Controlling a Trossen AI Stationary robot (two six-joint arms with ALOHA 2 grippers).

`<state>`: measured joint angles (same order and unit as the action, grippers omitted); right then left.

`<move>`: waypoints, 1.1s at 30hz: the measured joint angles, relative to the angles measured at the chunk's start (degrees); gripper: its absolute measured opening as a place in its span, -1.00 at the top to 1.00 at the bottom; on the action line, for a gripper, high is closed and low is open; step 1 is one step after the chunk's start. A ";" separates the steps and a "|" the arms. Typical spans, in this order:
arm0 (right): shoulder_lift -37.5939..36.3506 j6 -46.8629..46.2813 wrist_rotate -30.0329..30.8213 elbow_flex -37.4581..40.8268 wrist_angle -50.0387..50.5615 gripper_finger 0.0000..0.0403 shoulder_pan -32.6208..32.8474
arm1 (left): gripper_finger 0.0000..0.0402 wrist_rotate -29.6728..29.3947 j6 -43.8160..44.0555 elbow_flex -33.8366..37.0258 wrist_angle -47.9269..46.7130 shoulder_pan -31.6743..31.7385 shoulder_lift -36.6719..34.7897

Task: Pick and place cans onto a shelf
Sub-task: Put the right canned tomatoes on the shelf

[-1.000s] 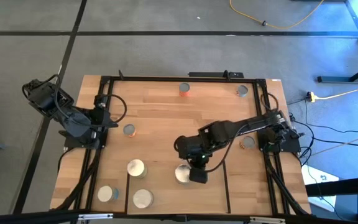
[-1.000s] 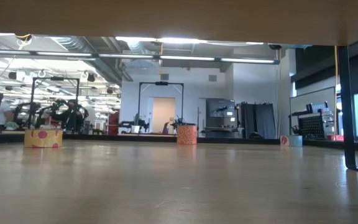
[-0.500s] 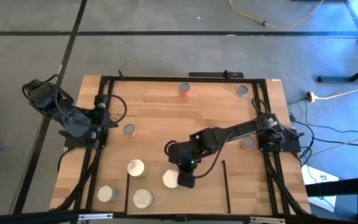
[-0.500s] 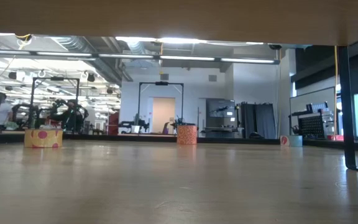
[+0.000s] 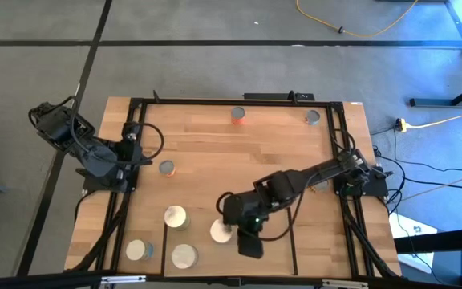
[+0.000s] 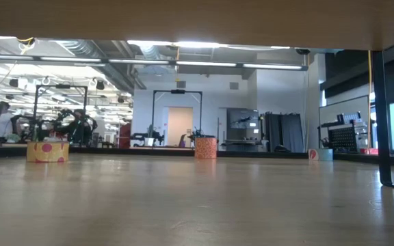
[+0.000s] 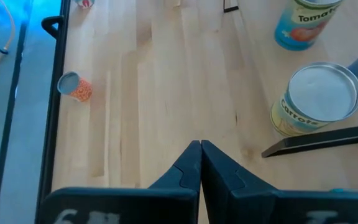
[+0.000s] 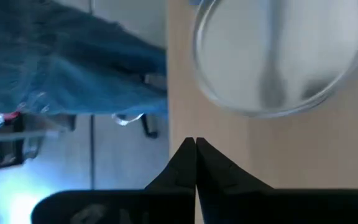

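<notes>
Right arm reaching diagonally from its base across the table to the shelf (image 5: 283, 241); right gripper (image 5: 250, 242) over the shelf, jaws clenched on nothing, just beside a white-topped can (image 5: 220, 232) standing on the shelf. Two more cans (image 5: 184, 256) near the shelf's left bar. Left arm folded well away; left gripper (image 7: 200, 163) clenched, empty.

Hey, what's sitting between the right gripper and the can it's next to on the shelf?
Nothing: in the right wrist view only bare wood lies between the shut right gripper and the can; the high view shows them side by side on the shelf.
</notes>
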<state>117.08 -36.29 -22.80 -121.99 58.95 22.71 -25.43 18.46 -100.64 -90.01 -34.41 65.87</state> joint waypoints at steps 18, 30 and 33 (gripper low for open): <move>1.04 -2.45 17.90 0.48 -6.03 1.00 3.37 | 1.00 0.00 -4.08 0.00 0.00 0.00 -0.02; 1.11 0.78 24.91 0.50 -5.85 1.00 2.76 | 1.00 0.02 -4.08 0.00 0.00 -0.01 -0.02; 1.11 2.00 26.35 0.52 -5.87 1.00 2.22 | 1.00 0.02 -4.08 0.00 0.00 -0.01 -0.02</move>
<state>118.19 -34.29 3.55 -121.47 53.08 24.93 -25.41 14.37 -100.64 -90.02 -34.42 65.84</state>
